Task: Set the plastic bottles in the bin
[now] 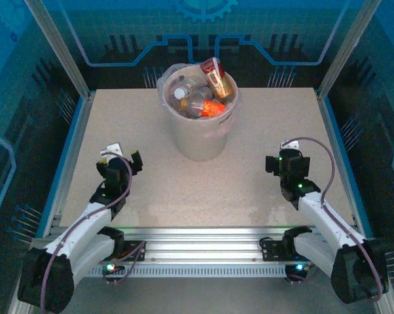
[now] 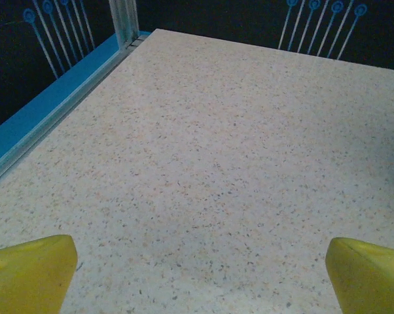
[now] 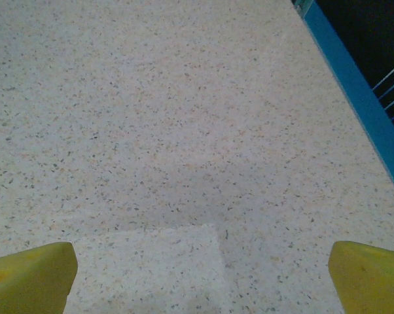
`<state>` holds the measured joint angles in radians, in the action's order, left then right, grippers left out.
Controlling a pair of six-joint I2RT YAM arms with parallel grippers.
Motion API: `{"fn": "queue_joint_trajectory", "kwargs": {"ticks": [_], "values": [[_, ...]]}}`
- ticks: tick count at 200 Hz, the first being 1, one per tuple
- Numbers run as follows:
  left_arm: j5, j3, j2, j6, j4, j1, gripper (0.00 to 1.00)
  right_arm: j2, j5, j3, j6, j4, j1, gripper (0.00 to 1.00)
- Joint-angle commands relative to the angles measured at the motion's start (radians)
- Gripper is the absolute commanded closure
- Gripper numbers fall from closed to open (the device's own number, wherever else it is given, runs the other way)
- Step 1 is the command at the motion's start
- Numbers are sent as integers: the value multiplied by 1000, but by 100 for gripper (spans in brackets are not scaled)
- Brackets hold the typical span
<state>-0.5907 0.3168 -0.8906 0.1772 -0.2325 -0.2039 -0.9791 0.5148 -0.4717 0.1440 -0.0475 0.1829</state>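
Holding: neither claw is gripping anything. The left claw [image 1: 123, 154] and the right claw [image 1: 287, 157] are both standing wide open, and bare desk [image 1: 203, 190] is showing between the yellow fingertips [image 2: 30, 271] in each wrist view.
Bottles: the plastic bottles [image 1: 198, 99] are sitting heaped inside the bin [image 1: 197, 140], which is standing at the far middle of the desk. The crushed shapes are blurring together under the liner, so I am not counting them.
Top of the heap: a red-labelled bottle [image 1: 213, 75] is poking above the rim on the far right side, its long axis leaning steeply rather than lying flat. An orange bottle [image 1: 213, 108] is lying roughly crosswise just below it.
Direction from the claws: the bin is lying ahead of both arms and inward — forward and rightward of the left claw, forward and leftward of the right claw, well apart from each.
Nearer arm: the left claw is looking slightly closer to the bin, though the difference is seeming small.
Claw pose: both are hanging over the near half of the desk, pointing forward.
Progress: the task is looking finished or nearly so, since every bottle I am making out is lying in the bin.
Next move: if anything is needing a nudge, it is the red-labelled bottle — the right arm is sitting on its side and would be reaching over the rim from above.
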Motion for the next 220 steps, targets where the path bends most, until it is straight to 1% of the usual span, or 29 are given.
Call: {"fn": "queue_joint_trajectory", "kwargs": {"ticks": [1,13,34,52,96,123,139,151,164,179,187,220], "values": [[74,-53,-42,-102,-244,24,1,-52,-77,15,-40,147,-41,0],[94,-69,-83,-121,-315,44,1,-84,-106,21,-50,191,-50,0],[163,-84,-174,-137,-431,94,1,-131,-146,41,-63,287,-58,0],[195,-86,-261,-143,-513,117,1,-167,-165,49,-66,353,-60,0],[262,-71,-441,-156,-732,131,1,-224,-189,64,-91,455,-65,0],[284,-42,-596,-170,-836,137,1,-256,-215,65,-105,507,-68,0],[299,-37,-693,-194,-944,136,1,-271,-226,66,-112,532,-69,0],[327,-25,-654,-175,-847,144,1,-278,-233,65,-119,545,-70,0],[376,-4,-675,-183,-848,158,1,-287,-240,66,-124,565,-72,0],[427,69,-663,-179,-685,172,1,-299,-255,65,-130,586,-74,0],[464,61,-661,-167,-695,193,1,-309,-265,64,-135,602,-74,0],[461,61,-660,-164,-695,195,1,-352,-296,53,-153,661,-75,0]]}}
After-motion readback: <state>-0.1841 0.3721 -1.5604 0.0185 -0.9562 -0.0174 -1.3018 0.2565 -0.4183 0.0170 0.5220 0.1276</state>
